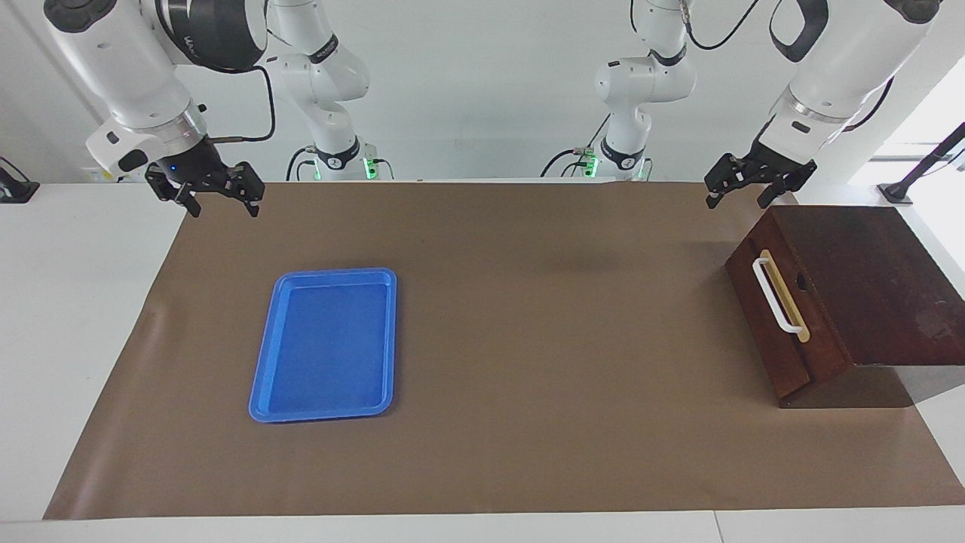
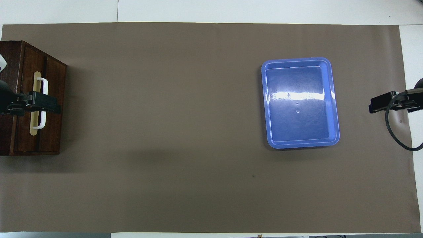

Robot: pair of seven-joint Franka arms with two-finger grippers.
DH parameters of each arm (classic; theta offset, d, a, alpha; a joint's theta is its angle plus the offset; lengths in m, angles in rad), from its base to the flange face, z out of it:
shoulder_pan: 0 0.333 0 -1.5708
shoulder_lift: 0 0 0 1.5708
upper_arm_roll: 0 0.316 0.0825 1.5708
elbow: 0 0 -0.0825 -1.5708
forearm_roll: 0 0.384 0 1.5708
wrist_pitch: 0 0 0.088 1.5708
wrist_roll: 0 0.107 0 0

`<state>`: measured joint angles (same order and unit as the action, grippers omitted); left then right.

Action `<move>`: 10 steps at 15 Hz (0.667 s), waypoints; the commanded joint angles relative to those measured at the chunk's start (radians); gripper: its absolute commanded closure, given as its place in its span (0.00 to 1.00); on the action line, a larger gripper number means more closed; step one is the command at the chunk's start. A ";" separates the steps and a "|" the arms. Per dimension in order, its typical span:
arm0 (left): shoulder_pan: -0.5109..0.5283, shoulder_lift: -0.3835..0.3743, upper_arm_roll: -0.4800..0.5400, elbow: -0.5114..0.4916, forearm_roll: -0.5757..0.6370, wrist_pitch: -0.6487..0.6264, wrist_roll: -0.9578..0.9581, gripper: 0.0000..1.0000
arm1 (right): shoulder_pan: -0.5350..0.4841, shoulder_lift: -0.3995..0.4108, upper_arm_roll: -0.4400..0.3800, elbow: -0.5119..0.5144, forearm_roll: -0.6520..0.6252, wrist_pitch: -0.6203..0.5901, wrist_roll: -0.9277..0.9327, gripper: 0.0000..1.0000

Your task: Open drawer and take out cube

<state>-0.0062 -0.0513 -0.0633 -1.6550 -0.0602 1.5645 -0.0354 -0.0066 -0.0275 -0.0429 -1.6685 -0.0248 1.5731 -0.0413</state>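
Observation:
The dark wooden box (image 1: 867, 279) stands at the left arm's end of the table. Its drawer (image 1: 765, 317) is shut and has a white bar handle (image 1: 776, 296) on a tan strip; it also shows in the overhead view (image 2: 53, 109). The yellow cube is hidden. My left gripper (image 1: 737, 202) hangs open and empty in the air above the drawer's front, apart from it. From overhead it (image 2: 54, 106) covers part of the handle (image 2: 42, 102). My right gripper (image 1: 225, 211) waits open and empty, raised at the right arm's end of the table (image 2: 373, 105).
A flat blue tray (image 1: 324, 343) lies empty on the brown mat (image 1: 528, 377) toward the right arm's end; it also shows from overhead (image 2: 299, 102). The mat covers most of the white table.

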 commanded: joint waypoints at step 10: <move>-0.021 -0.016 0.013 -0.026 0.051 0.147 -0.023 0.00 | -0.018 -0.014 0.014 -0.011 -0.001 0.001 -0.003 0.00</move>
<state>-0.0065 -0.0520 -0.0581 -1.6539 -0.0523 1.6287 -0.0431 -0.0066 -0.0275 -0.0429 -1.6685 -0.0248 1.5731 -0.0413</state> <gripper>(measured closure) 0.000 0.000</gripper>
